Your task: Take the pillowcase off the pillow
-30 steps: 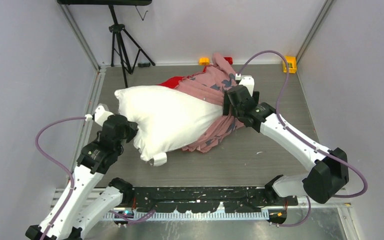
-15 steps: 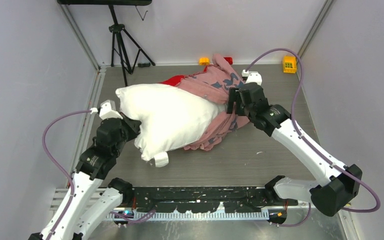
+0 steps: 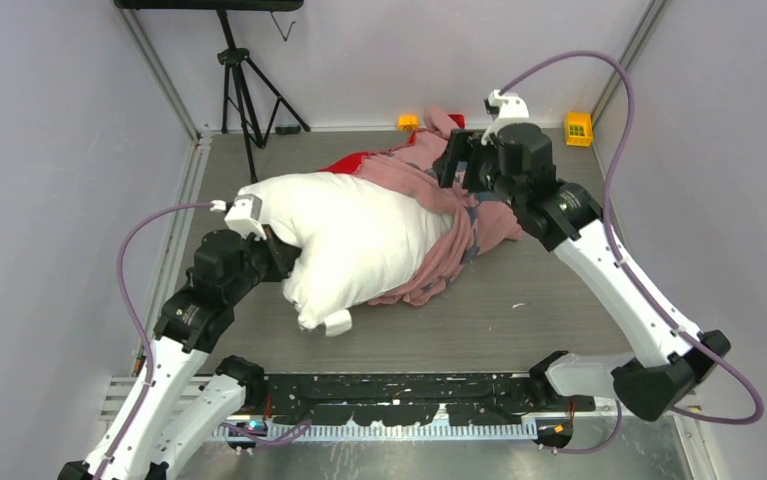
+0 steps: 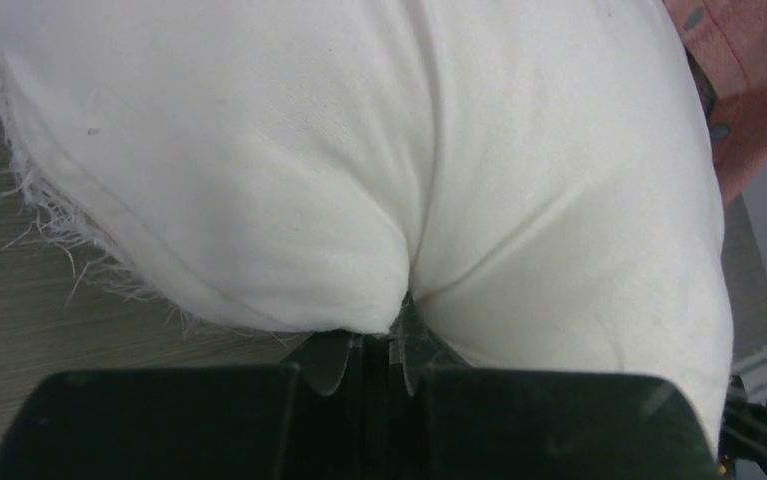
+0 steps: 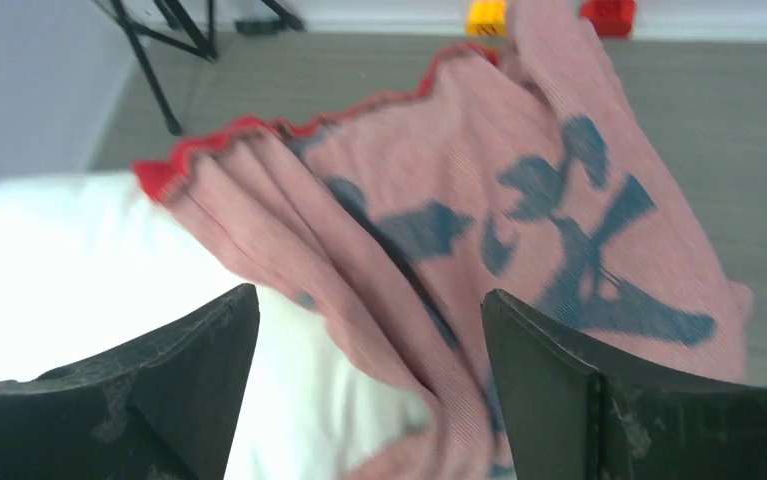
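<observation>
Left gripper point(image 4: 377, 345): fingers shut together on a small fold of the pillow point(image 4: 259, 150), at its near-left end. The fold was thin and the pillow bulged out on both sides of it.

Right gripper point(image 5: 367, 298): fingers wide apart and clamped on nothing, with the pillowcase point(image 5: 559, 200) lying loose between and beyond them.

Position of items: the pillow lay across the middle of the table point(image 3: 559, 290). The pillowcase was bunched at the pillow's far-right end, pink reverse side outward, with only that end covered.

Risks noted:
1. The left hold was slight. A hard pull on the cloth could probably draw the fold out of the fingers, and the pillow would then slide along with its cover.
2. White pillow showed just beside the cloth in the right wrist view. A closure there could catch pillow and cloth together, so that pulling moved both.
3. The gathered folds could bind on the covered corner and stall the removal.
4. The pillow's seam looked frayed in the left wrist view, so strain there could worsen it.
</observation>
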Robot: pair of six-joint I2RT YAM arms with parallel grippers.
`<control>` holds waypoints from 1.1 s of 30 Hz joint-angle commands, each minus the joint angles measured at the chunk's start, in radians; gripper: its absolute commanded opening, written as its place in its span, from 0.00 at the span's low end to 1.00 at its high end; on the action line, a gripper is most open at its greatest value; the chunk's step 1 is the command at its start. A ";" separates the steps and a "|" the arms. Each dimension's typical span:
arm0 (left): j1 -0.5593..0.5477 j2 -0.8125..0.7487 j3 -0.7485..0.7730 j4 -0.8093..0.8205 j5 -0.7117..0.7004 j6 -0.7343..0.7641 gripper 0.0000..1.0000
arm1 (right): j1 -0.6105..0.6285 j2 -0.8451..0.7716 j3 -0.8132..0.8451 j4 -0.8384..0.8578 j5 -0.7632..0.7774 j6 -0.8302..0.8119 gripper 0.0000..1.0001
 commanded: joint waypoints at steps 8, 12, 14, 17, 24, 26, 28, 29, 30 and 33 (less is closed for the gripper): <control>-0.004 -0.006 0.064 0.099 0.343 0.131 0.00 | 0.034 0.350 0.363 0.018 -0.255 0.022 0.86; -0.005 0.008 0.062 0.112 0.422 0.134 0.00 | 0.088 0.406 0.409 -0.010 -0.186 -0.049 0.86; -0.004 0.016 0.067 0.108 0.436 0.135 0.00 | 0.097 0.444 0.440 -0.037 -0.118 -0.070 0.86; -0.004 0.023 0.072 0.101 0.441 0.136 0.00 | 0.100 0.497 0.476 -0.072 -0.040 -0.094 0.86; -0.005 0.025 0.079 0.083 0.433 0.147 0.00 | 0.120 0.585 0.548 -0.177 -0.042 -0.186 0.86; -0.004 0.030 0.084 0.074 0.425 0.147 0.00 | 0.125 0.576 0.534 -0.173 -0.077 -0.199 0.86; -0.005 0.034 0.086 0.074 0.428 0.145 0.00 | 0.127 0.557 0.504 -0.153 -0.123 -0.204 0.86; -0.004 0.036 0.088 0.074 0.432 0.143 0.00 | 0.127 0.547 0.492 -0.146 -0.145 -0.204 0.86; -0.004 0.039 0.089 0.074 0.434 0.141 0.00 | 0.127 0.541 0.482 -0.141 -0.162 -0.206 0.82; -0.004 0.041 0.094 0.066 0.442 0.138 0.00 | 0.127 0.543 0.468 -0.149 -0.156 -0.214 0.62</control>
